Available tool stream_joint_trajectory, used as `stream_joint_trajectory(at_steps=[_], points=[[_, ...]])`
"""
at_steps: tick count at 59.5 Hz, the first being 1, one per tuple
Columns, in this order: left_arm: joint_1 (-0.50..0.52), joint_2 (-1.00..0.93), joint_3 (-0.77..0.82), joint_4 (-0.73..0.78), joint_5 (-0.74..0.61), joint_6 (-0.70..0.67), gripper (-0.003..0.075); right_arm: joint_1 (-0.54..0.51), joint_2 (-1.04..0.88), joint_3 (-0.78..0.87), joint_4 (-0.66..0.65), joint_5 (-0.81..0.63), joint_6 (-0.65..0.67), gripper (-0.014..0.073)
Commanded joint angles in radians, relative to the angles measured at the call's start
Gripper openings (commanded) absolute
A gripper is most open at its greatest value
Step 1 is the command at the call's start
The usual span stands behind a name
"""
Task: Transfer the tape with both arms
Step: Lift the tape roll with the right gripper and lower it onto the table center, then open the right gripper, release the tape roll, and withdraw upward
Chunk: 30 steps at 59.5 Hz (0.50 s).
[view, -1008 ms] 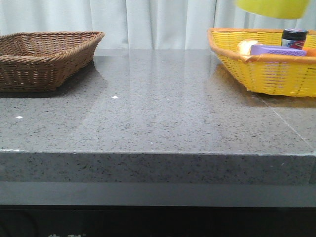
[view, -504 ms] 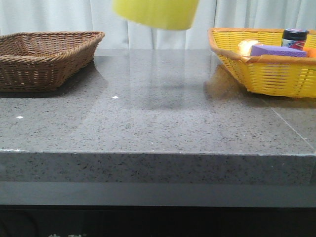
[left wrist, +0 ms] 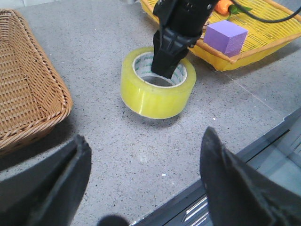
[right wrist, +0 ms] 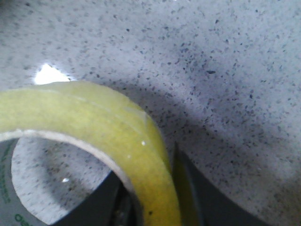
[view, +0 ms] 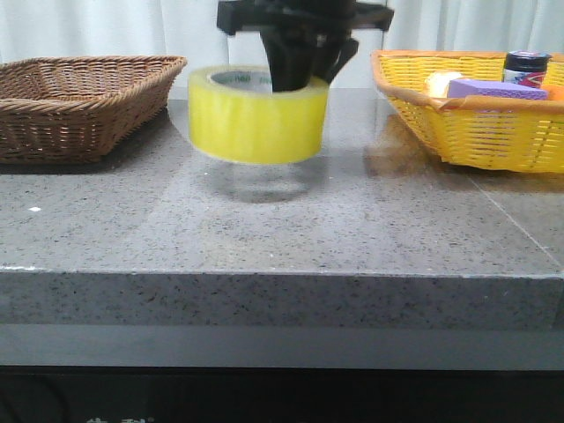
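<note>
The tape (view: pixel 256 123), a wide yellow roll with a white core and green lettering, hangs just above the middle of the grey table. My right gripper (view: pixel 300 77) comes down from above and is shut on the roll's wall, one finger inside the core and one outside. The left wrist view shows the tape (left wrist: pixel 157 94) with the right gripper (left wrist: pixel 167 70) on its far wall. The right wrist view shows the tape (right wrist: pixel 94 122) pinched in the right gripper (right wrist: pixel 155 188). My left gripper (left wrist: pixel 145 136) is open and empty, nearer the table's front edge, apart from the roll.
A brown wicker basket (view: pixel 79 97) stands at the back left, also in the left wrist view (left wrist: pixel 23 94). A yellow basket (view: pixel 476 132) at the back right holds a purple sponge block (view: pixel 493 88) and a dark-lidded jar (view: pixel 526 66). The table's front edge (view: pixel 282 275) is near.
The tape has moved from the upper right, above the yellow basket, leftward and down to just above the table's middle. The right gripper has come into view with it.
</note>
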<state>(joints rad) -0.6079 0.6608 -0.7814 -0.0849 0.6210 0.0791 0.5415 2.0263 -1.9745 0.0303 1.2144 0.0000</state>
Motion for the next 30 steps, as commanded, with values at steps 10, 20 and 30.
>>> stream_joint_trajectory(at_steps=[10, 20, 30], points=[[-0.009, 0.007, -0.033, -0.010, -0.074, 0.002, 0.0489, 0.000, -0.005, -0.036, -0.005, -0.047, -0.006, 0.0181], [-0.009, 0.007, -0.033, -0.010, -0.074, 0.002, 0.0489, 0.000, 0.001, -0.036, -0.010, -0.048, -0.006, 0.0344], [-0.009, 0.007, -0.033, -0.010, -0.074, 0.002, 0.0489, 0.000, -0.023, -0.036, -0.010, -0.048, -0.006, 0.0439]])
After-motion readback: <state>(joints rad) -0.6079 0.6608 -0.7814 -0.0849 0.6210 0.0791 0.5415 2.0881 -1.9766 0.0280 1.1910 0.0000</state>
